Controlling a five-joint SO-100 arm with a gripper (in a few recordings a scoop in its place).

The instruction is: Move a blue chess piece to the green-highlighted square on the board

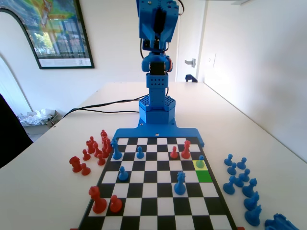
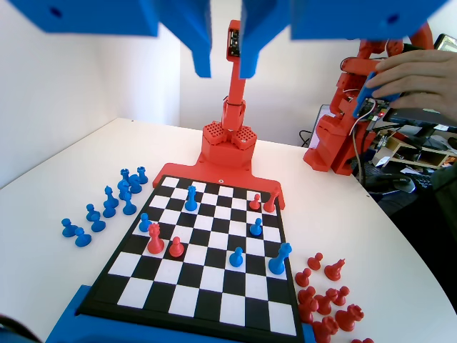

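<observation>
We find the blue chess piece (image 1: 200,162), a small smooth plastic pawn with ball head and flared base, standing on the yellow square (image 1: 201,165), just beside the green-highlighted square (image 1: 204,176), which is bare. So we judge the task not begun: grasp, lift and placement all remain. The board (image 2: 178,300) is flat, glossy, black-and-white chequered. The claw (image 2: 225,61) hangs high above it, jaws nearly shut and holding nothing, on the matte white table (image 1: 57,191).

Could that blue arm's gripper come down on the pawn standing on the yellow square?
Probably yes. The gripper hangs high above the board with jaws nearly shut, and the blue pawn on the yellow square stands at the board's edge with no piece beside it.
</observation>
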